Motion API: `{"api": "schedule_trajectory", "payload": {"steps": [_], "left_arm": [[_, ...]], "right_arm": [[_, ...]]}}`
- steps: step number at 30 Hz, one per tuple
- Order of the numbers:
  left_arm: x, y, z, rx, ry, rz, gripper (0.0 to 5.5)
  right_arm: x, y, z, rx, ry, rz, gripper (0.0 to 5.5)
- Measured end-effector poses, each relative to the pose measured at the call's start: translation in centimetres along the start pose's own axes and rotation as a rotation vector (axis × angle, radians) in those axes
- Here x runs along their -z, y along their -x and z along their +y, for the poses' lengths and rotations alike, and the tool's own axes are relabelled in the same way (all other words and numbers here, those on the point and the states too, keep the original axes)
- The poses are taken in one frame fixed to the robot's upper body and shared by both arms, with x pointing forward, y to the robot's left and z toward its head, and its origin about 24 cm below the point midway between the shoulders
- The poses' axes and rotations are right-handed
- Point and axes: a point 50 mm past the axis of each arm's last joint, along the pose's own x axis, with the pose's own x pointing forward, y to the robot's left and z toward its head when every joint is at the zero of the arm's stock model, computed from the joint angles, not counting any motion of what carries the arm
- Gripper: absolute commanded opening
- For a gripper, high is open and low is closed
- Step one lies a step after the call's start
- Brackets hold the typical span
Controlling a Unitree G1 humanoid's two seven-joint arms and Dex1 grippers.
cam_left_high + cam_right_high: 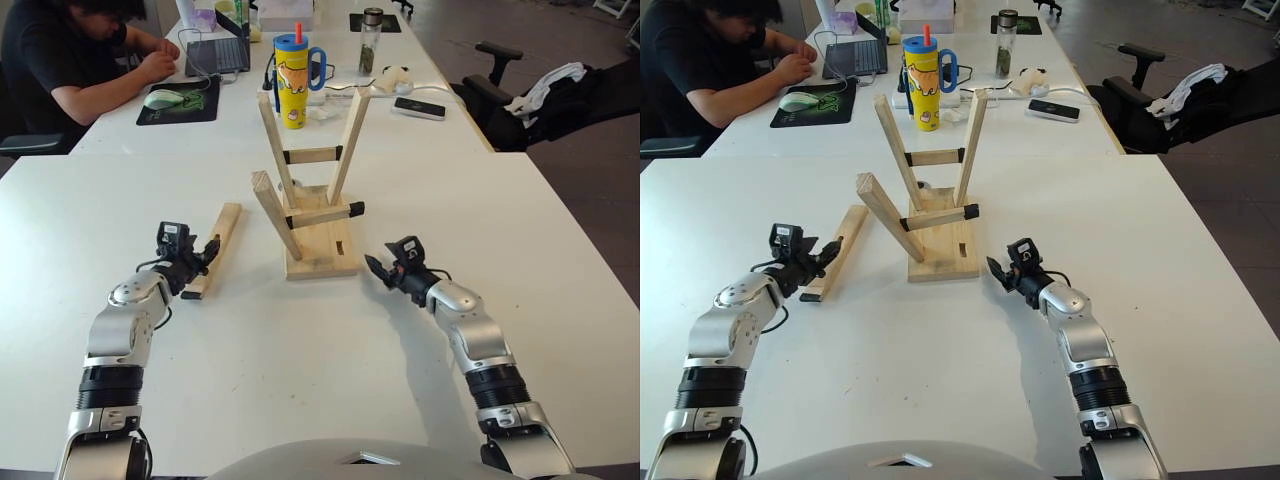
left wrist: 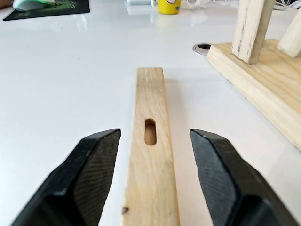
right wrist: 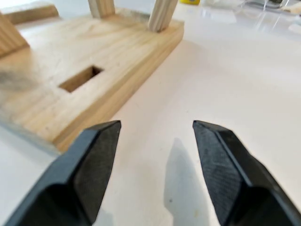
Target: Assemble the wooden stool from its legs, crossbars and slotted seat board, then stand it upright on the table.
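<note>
The slotted seat board (image 1: 322, 248) lies flat on the white table (image 1: 500, 200). Three legs (image 1: 274, 135) stand up out of it, the back two joined by a crossbar, the front one holding a crossbar with a free end; one of the legs leans left. A loose leg (image 1: 216, 246) lies flat to the left of the board. My left gripper (image 1: 199, 262) is open at that leg's near end, and the leg (image 2: 151, 155) with its slot runs out between the fingers. My right gripper (image 1: 375, 268) is open just right of the board's near corner, beside an empty slot (image 3: 81, 78), holding nothing.
A yellow tumbler (image 1: 293, 80), a bottle (image 1: 371, 45), a phone (image 1: 419, 108) and a mouse pad (image 1: 180, 100) sit on the far table, where a person works at a laptop (image 1: 215, 55). An office chair (image 1: 500, 90) stands at the right.
</note>
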Motion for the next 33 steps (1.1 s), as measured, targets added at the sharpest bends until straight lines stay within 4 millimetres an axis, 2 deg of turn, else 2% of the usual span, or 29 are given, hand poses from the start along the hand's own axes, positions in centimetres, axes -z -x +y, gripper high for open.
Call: {"api": "schedule_trajectory", "payload": {"steps": [5,11,20,23,30,33], "left_arm": [[0.8,-0.1,-0.1,0.003,-0.039,0.082,2.73],[0.8,0.0,0.7,-0.039,-0.053,0.094,2.73],[1.0,0.1,0.5,-0.010,-0.031,0.137,2.73],[1.8,0.1,0.3,0.003,-0.021,0.187,2.73],[1.7,0.0,0.5,-0.005,-0.049,0.209,2.73],[1.7,-0.1,0.7,-0.008,-0.049,0.210,2.31]], "right_arm": [[0.0,-0.5,1.1,-0.043,0.021,0.004,2.84],[0.0,-0.6,2.2,-0.097,0.040,0.006,2.84],[0.1,-0.6,2.6,-0.113,0.043,0.007,2.84],[0.1,-0.6,2.6,-0.114,0.043,0.007,2.84],[0.2,-0.5,3.0,-0.122,0.038,0.007,2.84],[0.2,-0.5,3.1,-0.122,0.036,0.007,2.84]]}}
